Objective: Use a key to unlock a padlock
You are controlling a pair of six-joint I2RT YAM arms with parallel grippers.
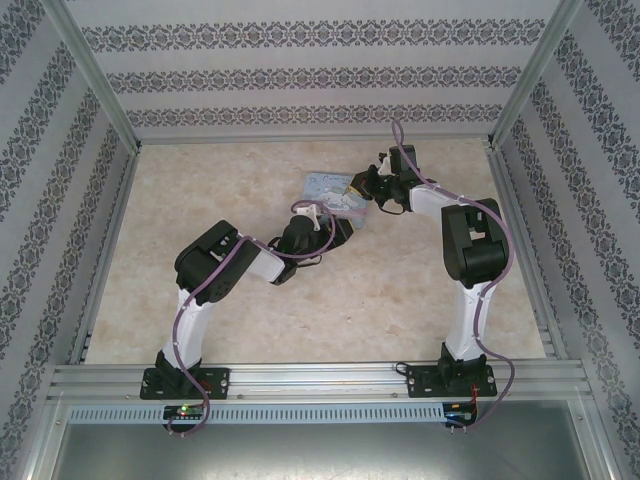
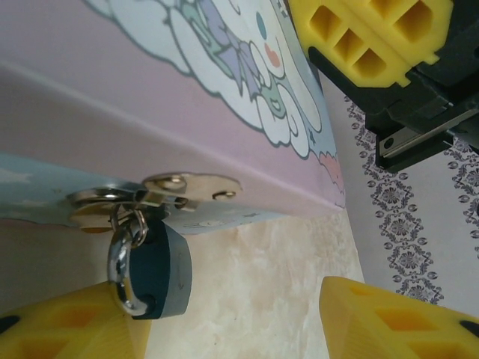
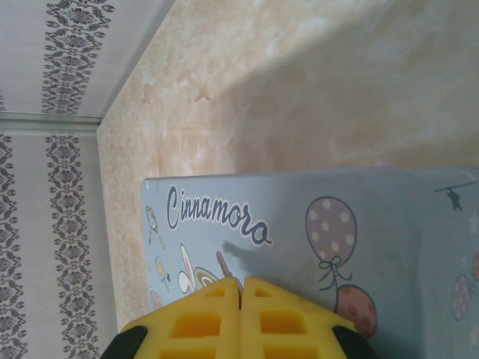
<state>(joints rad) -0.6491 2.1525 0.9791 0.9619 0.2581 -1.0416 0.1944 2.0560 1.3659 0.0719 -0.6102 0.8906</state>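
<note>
1. Padlock [image 2: 161, 265] aside for a moment, the largest thing is the table [image 1: 200, 180], a pale marbled top; the work sits in its far middle, where both arms reach in
2. Lying there is a pale-blue cartoon tin [image 1: 325, 185]. Nothing pins it, so a sideways push from either arm could slide it and carry the lock off line
3. The left gripper [image 2: 232, 329] is spread wide at the tin's near side, grasping nothing. One finger [image 2: 67, 329] is just beside the lock, the other well apart. Unless it closes squarely, the body will not be steadied
4. The right gripper [image 3: 241, 288] hangs over the tin's lid with its fingers pressed together. In the left wrist view it looms close above the left one, so the two could collide as they converge
5. The padlock is a small teal body hanging by its silvery shackle [image 2: 120, 262] from the metal hasp [image 2: 161, 191] on the tin's side wall. It dangles loose, so a nudge could swing or twist it. I cannot see its keyway
6. A thin dark sliver, most likely the key [image 3: 222, 262], juts from the right fingertips above the lid, away from the lock. Pinched so slightly, it could tilt or slip on meeting the lock off-centre
</note>
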